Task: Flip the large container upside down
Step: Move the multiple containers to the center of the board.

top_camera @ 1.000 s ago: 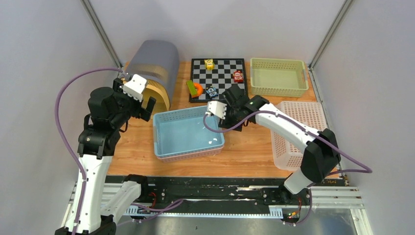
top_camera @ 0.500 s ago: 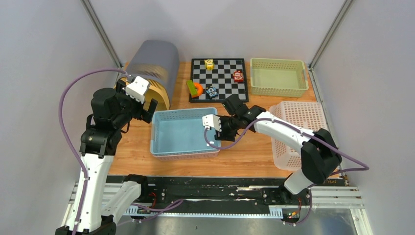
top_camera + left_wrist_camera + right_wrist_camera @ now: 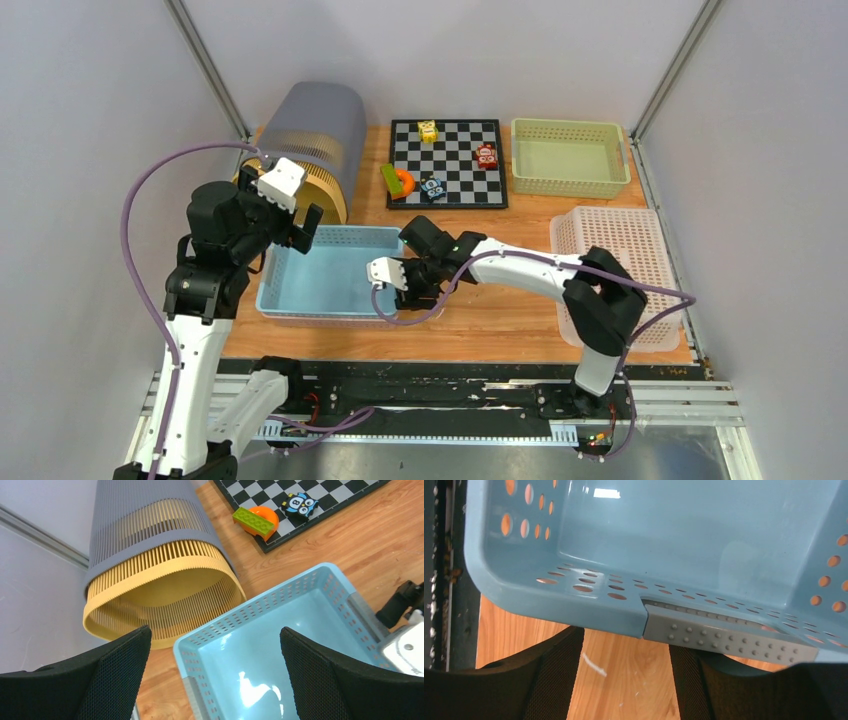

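Blue basket [image 3: 320, 280] sits upright on the wooden table [image 3: 500, 310], open side up, flat, not tipped. Right gripper [image 3: 624, 645] is low at the basket's right wall, fingers [image 3: 524, 680] spread, bare wood in the gap, nothing pinched. The basket rim runs just past the fingertips. Its grey studded strip [image 3: 729, 637] is right over the finger on the right of the wrist view; touching or just above it, can't tell. Left gripper [image 3: 215, 635] hangs above the basket's far-left corner, fingers [image 3: 75, 680] spread wide, holding nothing, clear of the rim. Beyond its left finger is a ribbed grey-and-yellow bin [image 3: 160, 575] lying on its side, mouth toward the fingers, just beside the basket corner. Beyond its right finger and farther off is a chessboard [image 3: 310, 500], with a green block [image 3: 253, 520] lying against an orange ring [image 3: 267, 514] at the board's edge and a small blue owl toy [image 3: 298, 505] on the squares. Well away from both sets of fingers are a green basket [image 3: 570, 155] at the far right and a pink basket [image 3: 620, 260] along the right side.
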Controlling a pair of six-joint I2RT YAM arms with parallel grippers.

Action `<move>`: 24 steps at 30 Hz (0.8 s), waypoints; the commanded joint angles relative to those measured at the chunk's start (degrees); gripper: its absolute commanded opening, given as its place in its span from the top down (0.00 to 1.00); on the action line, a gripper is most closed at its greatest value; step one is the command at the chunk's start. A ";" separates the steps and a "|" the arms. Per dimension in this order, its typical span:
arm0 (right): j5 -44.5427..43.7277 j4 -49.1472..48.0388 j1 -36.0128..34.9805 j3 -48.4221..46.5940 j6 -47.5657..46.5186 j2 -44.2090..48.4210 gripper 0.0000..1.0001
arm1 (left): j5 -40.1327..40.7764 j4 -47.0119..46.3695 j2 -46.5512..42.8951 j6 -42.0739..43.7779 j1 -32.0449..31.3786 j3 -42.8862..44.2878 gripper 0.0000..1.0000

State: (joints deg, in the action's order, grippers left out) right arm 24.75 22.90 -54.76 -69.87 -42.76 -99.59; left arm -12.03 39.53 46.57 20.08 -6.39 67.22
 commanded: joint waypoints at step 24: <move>0.80 10.58 -10.57 -39.47 13.99 -24.31 0.35 | -1.32 -1.12 -2.09 -0.53 0.45 -2.43 0.00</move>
State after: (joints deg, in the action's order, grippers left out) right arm 22.46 28.08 -64.07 -106.00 -30.41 -123.48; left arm -12.47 39.22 45.28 20.08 -6.39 65.69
